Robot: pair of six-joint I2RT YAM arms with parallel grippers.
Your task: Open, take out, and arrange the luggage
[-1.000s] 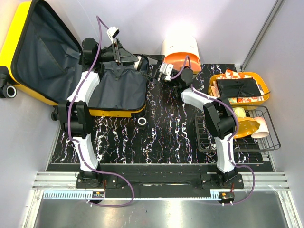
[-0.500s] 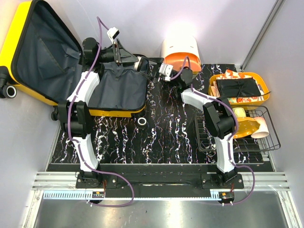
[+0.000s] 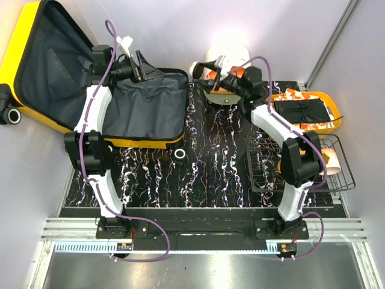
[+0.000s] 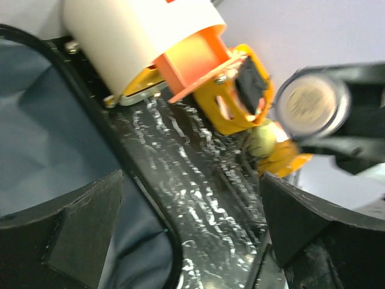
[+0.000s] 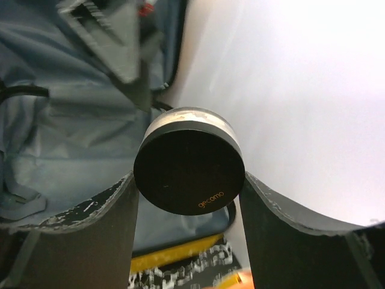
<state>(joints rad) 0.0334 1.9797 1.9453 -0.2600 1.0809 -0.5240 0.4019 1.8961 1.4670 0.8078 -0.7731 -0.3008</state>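
Luggage [image 3: 144,114] lay open upper left, yellow shell, dark grey lining. Left claw [image 4: 192,211] released; right claw [image 5: 187,198] grasped round black-capped jar [image 5: 189,162].

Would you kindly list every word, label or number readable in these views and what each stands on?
"gecomo": gold print on the black face of the round jar, right wrist view.
Its other face, left wrist view: print too blurred to read.
Nothing else is readable.

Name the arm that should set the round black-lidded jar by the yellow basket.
Right, I'd judge. The right end effector grips the jar, and the yellow basket sits on that side. The left end effector is open and empty by the luggage.
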